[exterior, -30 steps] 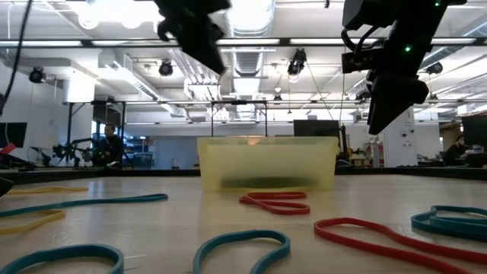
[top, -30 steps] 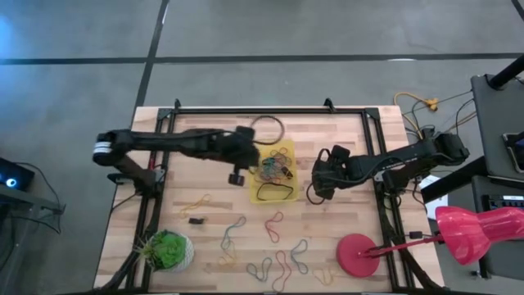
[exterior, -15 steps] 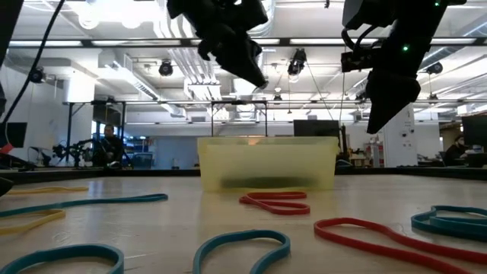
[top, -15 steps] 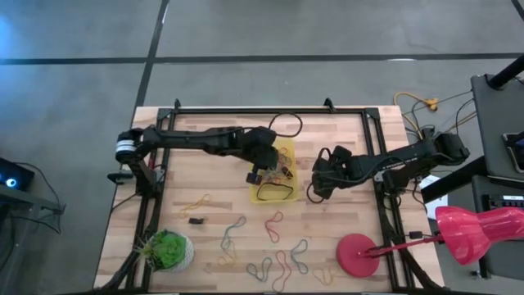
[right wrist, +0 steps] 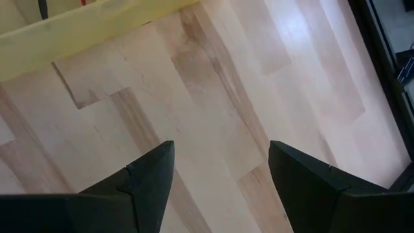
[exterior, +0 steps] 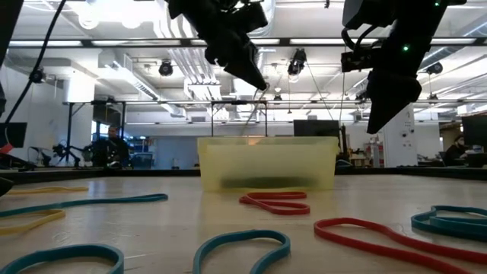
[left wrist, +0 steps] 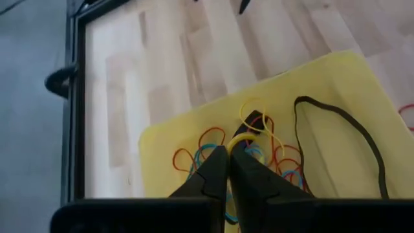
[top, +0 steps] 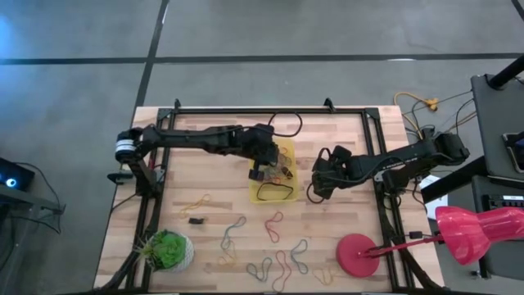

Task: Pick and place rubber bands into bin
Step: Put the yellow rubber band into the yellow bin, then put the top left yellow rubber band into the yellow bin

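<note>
- My left pincer [left wrist: 228, 154] hangs over the yellow bin [top: 284, 191], its tips pressed together on a thin yellow rubber band [left wrist: 253, 134] that loops up from between them.
- In the bin below lie more rubber bands [left wrist: 207, 145], red, blue and yellow in a tangle, with a large black band [left wrist: 336, 133] beside them.
- My right pincer [right wrist: 220, 165] hovers above bare wood at three o'clock from the bin, its fingers spread wide, holding nothing.
- Loose bands [top: 274, 225] lie scattered on the table [top: 213, 176] at six o'clock from the bin.
</note>
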Robot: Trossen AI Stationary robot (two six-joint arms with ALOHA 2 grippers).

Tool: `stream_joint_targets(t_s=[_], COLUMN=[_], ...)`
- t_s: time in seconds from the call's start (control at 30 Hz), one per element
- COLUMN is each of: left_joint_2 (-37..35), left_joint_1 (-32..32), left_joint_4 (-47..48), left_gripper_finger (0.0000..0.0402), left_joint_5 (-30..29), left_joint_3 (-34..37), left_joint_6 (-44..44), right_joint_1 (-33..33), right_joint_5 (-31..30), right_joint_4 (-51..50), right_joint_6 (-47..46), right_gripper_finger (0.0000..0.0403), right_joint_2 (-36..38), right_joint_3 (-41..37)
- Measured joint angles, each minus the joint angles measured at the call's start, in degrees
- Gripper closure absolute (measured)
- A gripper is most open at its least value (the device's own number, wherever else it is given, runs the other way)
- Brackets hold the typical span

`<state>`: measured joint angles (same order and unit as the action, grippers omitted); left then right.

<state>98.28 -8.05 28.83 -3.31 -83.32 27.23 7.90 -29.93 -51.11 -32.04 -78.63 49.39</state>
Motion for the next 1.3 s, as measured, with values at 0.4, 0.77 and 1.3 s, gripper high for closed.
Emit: stream_joint_targets(t_s=[0.4,0.77,1.3], left_joint_2=[2.3,-10.0,-21.4], left_joint_1=[-0.9,1.8,10.6], left_joint_4=[0.3,39.2,23.5], left_gripper_finger=[0.0253,0.0224,0.0224], left_joint_5=[-2.1,-2.2,8.8], left_joint_3=[1.4,10.0,38.0], left_joint_6=[-10.4,-28.8,-48.7], right_joint_1=[0.0,0.0,0.0], right_joint_5=[-0.1,-0.3,-0.3], right_joint_4=[0.9,2.4,4.2], right_joint_6=[0.0,1.4,3.6], right_gripper_finger=[0.0165,0.0165,0.0165], right_joint_2=[0.0,0.1,0.1], right_joint_3=[0.0,0.0,-0.1])
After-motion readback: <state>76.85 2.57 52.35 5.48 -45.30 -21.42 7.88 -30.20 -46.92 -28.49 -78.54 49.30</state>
